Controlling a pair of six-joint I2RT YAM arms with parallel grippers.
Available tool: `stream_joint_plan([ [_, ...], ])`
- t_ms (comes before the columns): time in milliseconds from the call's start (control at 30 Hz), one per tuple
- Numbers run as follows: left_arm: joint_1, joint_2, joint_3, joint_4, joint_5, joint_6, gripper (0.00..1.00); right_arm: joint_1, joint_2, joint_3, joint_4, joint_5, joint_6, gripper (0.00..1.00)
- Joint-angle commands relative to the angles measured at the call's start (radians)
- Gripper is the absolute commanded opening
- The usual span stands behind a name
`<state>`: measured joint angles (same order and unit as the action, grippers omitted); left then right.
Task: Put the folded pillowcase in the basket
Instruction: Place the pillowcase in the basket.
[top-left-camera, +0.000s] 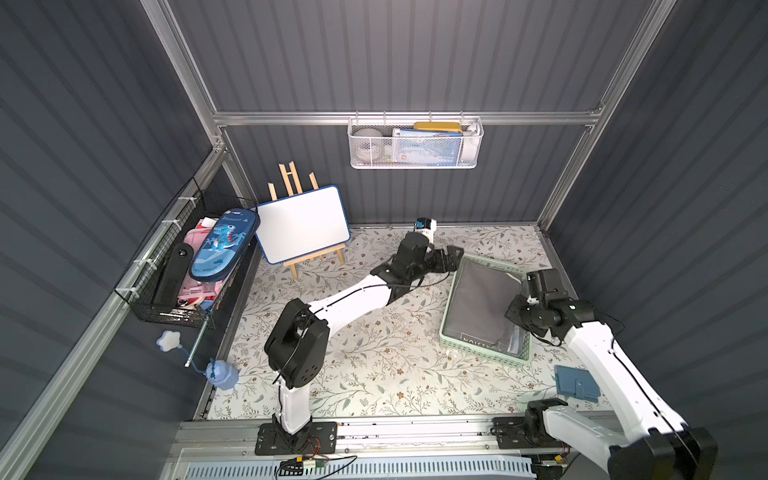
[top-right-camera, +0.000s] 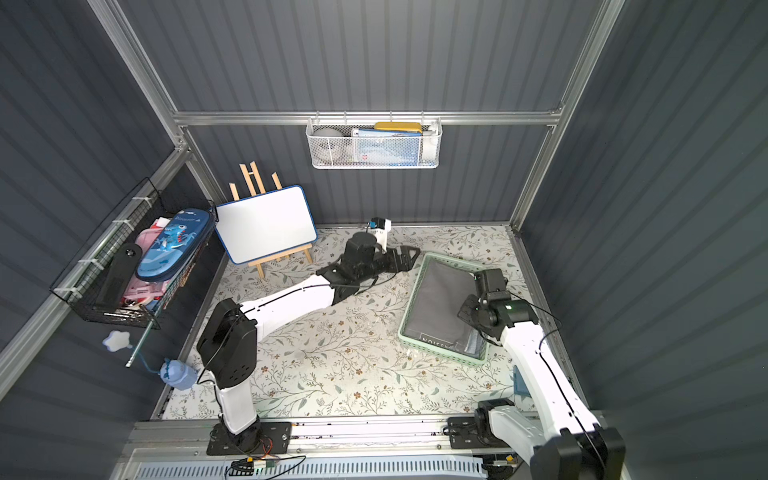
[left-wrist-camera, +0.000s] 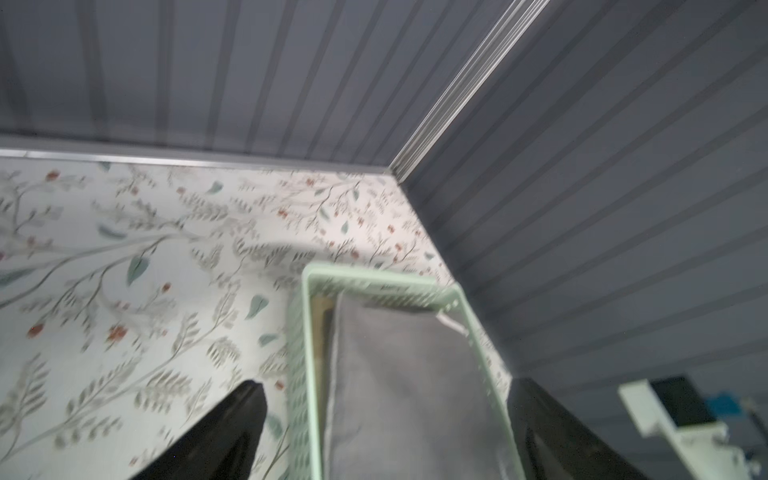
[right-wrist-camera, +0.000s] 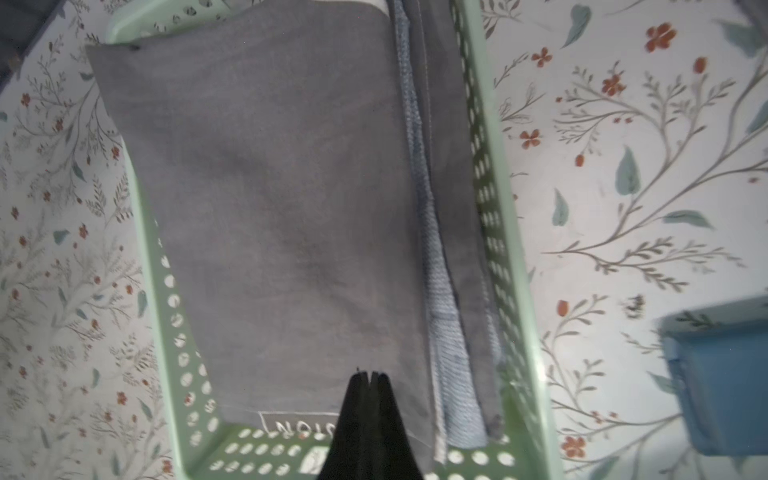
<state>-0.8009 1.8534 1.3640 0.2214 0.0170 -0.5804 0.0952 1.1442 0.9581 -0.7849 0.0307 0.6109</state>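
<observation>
Pillowcase (top-left-camera: 482, 307) flat in basket (top-left-camera: 451, 299), right of centre, one corner overlapping the rim. Left gripper (top-left-camera: 453, 258) spread at basket's upper-left corner; right gripper (right-wrist-camera: 370, 376) pressed together over cloth edge.

Bright, even light, soft shadows; left wrist view blurred, top views sharp.

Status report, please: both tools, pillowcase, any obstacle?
Left tool open, right tool shut. Grey folded fabric pillowcase lies inside shallow mint-green perforated plastic basket. No obstacle seen.
</observation>
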Motion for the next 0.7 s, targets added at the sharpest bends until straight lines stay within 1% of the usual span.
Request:
stream_joint_plan([
  [0, -0.009, -0.042, -0.098, 0.137, -0.011, -0.06, 0.89, 0.001, 0.142, 0.111, 0.136, -0.072, -0.021, 0.0],
  [100, -0.01, -0.021, -0.113, 0.132, 0.013, -0.081, 0.78, 0.003, 0.312, 0.231, 0.139, -0.161, -0.032, 0.0],
  [167, -0.01, 0.003, -0.112, 0.117, 0.018, -0.097, 0.71, 0.012, 0.399, 0.279, 0.177, -0.188, -0.028, 0.0],
  [267, -0.014, 0.026, -0.119, 0.114, 0.037, -0.104, 0.67, 0.014, 0.525, 0.323, 0.22, -0.226, -0.033, 0.0],
  [333, -0.02, 0.036, -0.124, 0.118, 0.044, -0.106, 0.61, 0.015, 0.596, 0.339, 0.251, -0.24, -0.039, 0.0],
  [400, -0.027, 0.059, -0.122, 0.104, 0.048, -0.105, 0.51, 0.014, 0.674, 0.342, 0.313, -0.259, -0.036, 0.0],
  [467, -0.033, 0.098, -0.108, 0.083, 0.064, -0.105, 0.39, 0.013, 0.737, 0.369, 0.3, -0.267, -0.046, 0.0],
  [500, -0.039, 0.121, -0.096, 0.065, 0.076, -0.101, 0.33, 0.013, 0.754, 0.369, 0.306, -0.265, -0.052, 0.0],
  [567, -0.058, 0.157, -0.075, 0.03, 0.083, -0.096, 0.24, 0.014, 0.754, 0.343, 0.324, -0.264, -0.061, 0.0],
  [600, -0.072, 0.165, -0.07, 0.015, 0.076, -0.091, 0.21, 0.013, 0.743, 0.325, 0.356, -0.26, -0.061, 0.0],
  [667, -0.094, 0.164, -0.076, 0.003, 0.045, -0.09, 0.19, 0.014, 0.712, 0.297, 0.382, -0.267, -0.063, 0.0],
])
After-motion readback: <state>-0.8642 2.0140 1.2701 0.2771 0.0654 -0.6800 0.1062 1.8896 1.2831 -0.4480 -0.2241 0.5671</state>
